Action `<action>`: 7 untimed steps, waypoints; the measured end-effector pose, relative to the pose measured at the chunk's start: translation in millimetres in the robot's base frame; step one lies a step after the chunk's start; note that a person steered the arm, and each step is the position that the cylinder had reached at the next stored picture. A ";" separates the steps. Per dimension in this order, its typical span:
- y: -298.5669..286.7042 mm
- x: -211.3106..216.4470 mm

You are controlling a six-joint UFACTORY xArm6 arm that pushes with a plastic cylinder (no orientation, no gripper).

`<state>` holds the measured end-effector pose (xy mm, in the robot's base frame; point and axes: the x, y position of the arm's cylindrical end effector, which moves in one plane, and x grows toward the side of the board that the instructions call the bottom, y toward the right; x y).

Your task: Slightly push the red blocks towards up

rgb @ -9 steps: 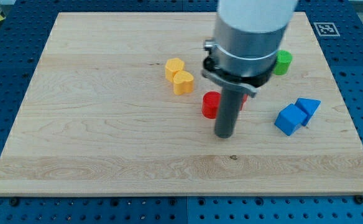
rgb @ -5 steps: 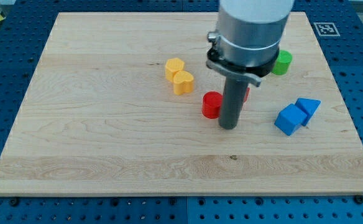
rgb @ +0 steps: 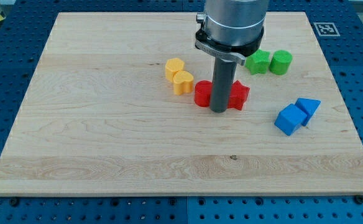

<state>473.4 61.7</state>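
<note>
Two red blocks lie near the middle of the wooden board (rgb: 94,137). A red cylinder (rgb: 202,94) is on the left and a red star-like block (rgb: 238,94) on the right. My tip (rgb: 219,110) rests on the board between them, touching or nearly touching both at their lower edges. The rod hides the gap between the two red blocks.
Two yellow blocks (rgb: 179,76) sit touching each other left of the red ones. A green star-like block (rgb: 258,62) and a green cylinder (rgb: 281,62) lie above right. A blue cube (rgb: 289,119) and a blue triangular block (rgb: 308,106) lie at the right.
My tip has moved up and slightly left, from below the red blocks to between them. The red cylinder has shifted up and left. The green star-like block has come into view.
</note>
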 end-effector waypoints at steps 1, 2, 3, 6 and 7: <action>1.9 10.5; 20.3 27.9; 55.6 24.0; 41.9 6.6; 42.4 28.9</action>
